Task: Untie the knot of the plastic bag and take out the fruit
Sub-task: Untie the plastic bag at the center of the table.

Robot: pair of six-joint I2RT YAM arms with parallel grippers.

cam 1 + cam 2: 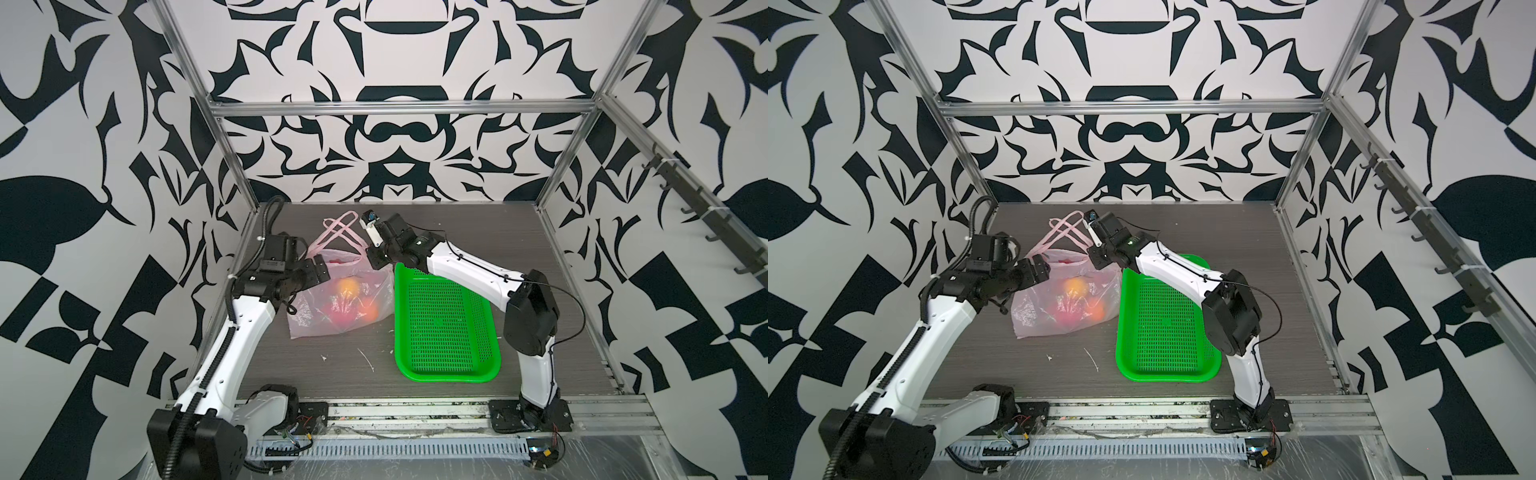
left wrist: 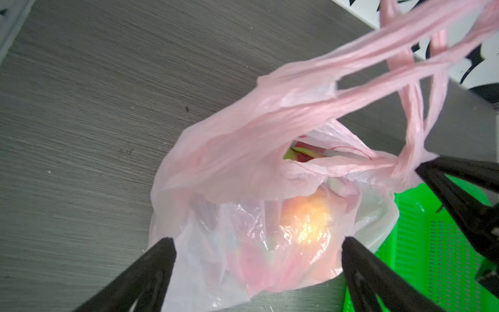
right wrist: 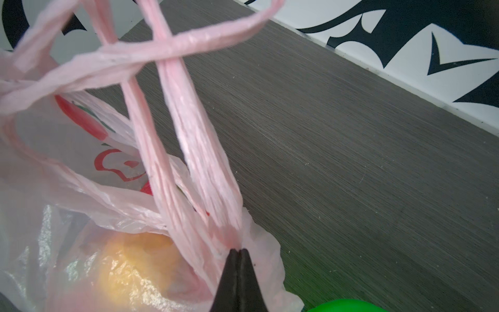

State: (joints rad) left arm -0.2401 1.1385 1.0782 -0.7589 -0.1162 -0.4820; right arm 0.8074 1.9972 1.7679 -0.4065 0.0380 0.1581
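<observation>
Because the right pincer (image 1: pixel 375 261) bites the plastic bag (image 1: pixel 340 324) at the root of one loop handle, the bag's mouth is held up off the worktop (image 1: pixel 291 374) in a top view. The fruit (image 1: pixel 347 286) sags as dead weight below and in front of that pincer. The left pincer (image 1: pixel 319 270) hangs spread just beside the bag's opposite shoulder, holding nothing. The green basket (image 1: pixel 444 376) lies just in front and to the right of the right pincer, near enough, I judge, to receive what comes out.

In the left wrist view, the left pincer (image 2: pixel 258 240) stands wide apart, with the bag's belly between and beyond its fingers. I cannot tell whether it touches the film. Beyond it a slit of mouth gapes, and a green-tipped scale shows inside. At the slit's far end the right pincer (image 2: pixel 422 168) nips the handle root, which keeps the slit taut.

In the right wrist view, the right pincer (image 3: pixel 237 252) is pressed together on the gathered pink strands. Ahead of it the handles (image 3: pixel 189 135) merely cross each other. No tight knot shows, so the untying looks done and the mouth needs widening next.
</observation>
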